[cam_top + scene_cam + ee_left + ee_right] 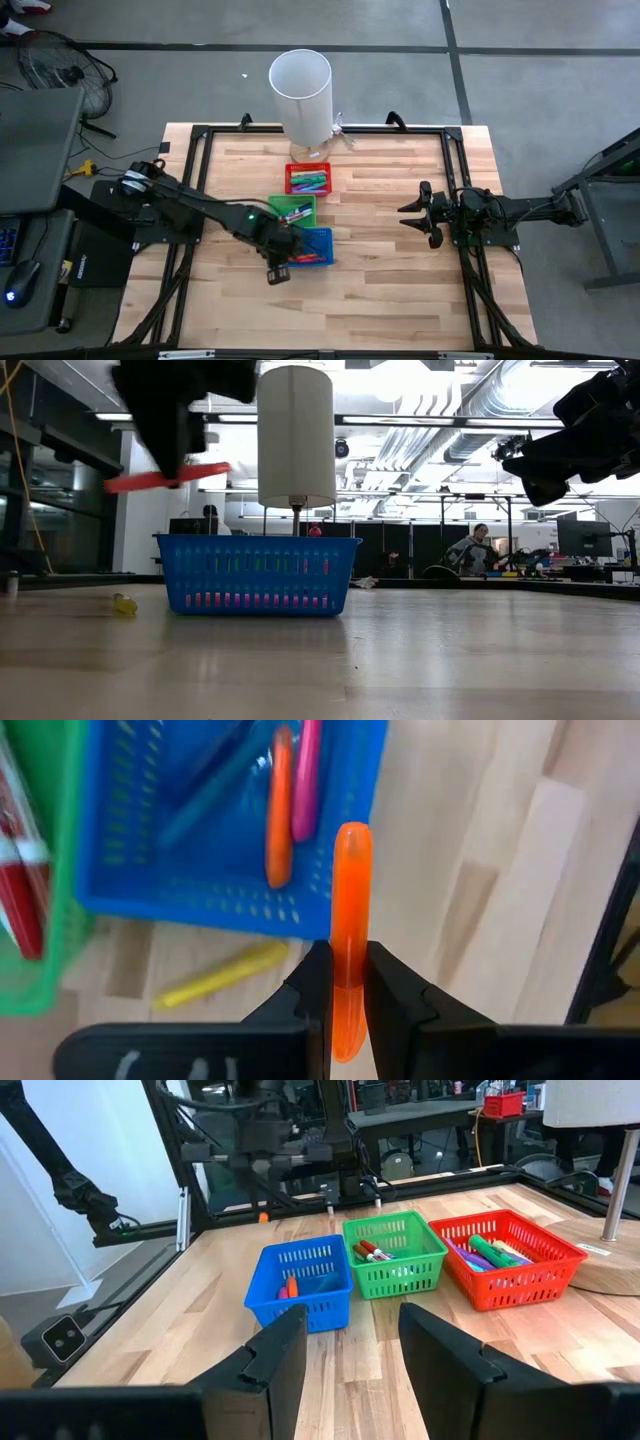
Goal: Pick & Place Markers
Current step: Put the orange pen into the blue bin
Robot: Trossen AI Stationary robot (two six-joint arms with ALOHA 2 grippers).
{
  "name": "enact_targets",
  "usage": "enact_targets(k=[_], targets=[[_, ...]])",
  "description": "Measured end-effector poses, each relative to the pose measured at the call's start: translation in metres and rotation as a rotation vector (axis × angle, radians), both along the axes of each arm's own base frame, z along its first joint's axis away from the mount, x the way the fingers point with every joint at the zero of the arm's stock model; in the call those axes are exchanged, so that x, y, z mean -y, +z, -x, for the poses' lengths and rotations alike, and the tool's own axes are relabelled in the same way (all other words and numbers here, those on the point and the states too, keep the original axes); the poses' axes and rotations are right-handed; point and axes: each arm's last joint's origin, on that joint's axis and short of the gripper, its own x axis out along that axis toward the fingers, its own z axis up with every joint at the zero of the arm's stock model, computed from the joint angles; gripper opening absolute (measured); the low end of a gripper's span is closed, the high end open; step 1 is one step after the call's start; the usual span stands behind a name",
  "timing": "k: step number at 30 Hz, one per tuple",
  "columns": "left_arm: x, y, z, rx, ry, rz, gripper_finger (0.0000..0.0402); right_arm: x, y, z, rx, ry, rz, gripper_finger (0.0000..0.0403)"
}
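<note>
Left gripper (340,982) hangs above the near edge of the blue bin (315,243), jaws pinched tight on an orange marker (349,930). Grip sits low on the barrel, most of the length pointing forward toward the bin; probably held that way so the free end clears the wall first on release. In the low view the marker rides level, well above the bin's rim.

Already in the blue bin: a second orange marker (279,810) and a pink one (306,775), side by side. A yellow marker (222,973) lies on the table (380,290) just outside the bin wall, not yet collected.

Green bin (292,209) touches the blue one and holds red-bodied markers; red bin (307,179) beyond it holds mixed colours. Bins stand in a row, so sorting looks to be by bin.

Right gripper (352,1352) waits at the table's right side, well apart from the bins, fingers partly open, nothing between them.

Judgement: carry phase; drop into blue bin is next.
</note>
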Motion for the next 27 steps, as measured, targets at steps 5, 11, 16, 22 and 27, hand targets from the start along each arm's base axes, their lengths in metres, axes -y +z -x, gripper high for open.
enact_targets(k=[5,11,16,22,27], targets=[[-0.011,-0.001,-0.020,-0.008,-0.006,-0.014,0.0031,0.000,0.000,0.000,0.000,0.001,0.000,0.0149],[-0.016,-0.002,-0.047,-0.008,-0.048,-0.041,0.0031,0.000,0.000,0.000,0.001,0.000,0.000,0.0149],[-0.020,-0.003,-0.064,-0.007,-0.083,-0.106,0.0031,0.000,0.000,0.000,0.000,0.000,0.000,0.0149],[-0.023,-0.012,-0.073,-0.048,-0.202,-0.191,0.0037,0.000,0.000,0.000,0.003,0.000,-0.001,0.0149],[-0.022,-0.028,-0.078,-0.088,-0.298,-0.239,0.0039,0.000,0.000,0.000,0.004,0.000,-0.001,0.0149]])
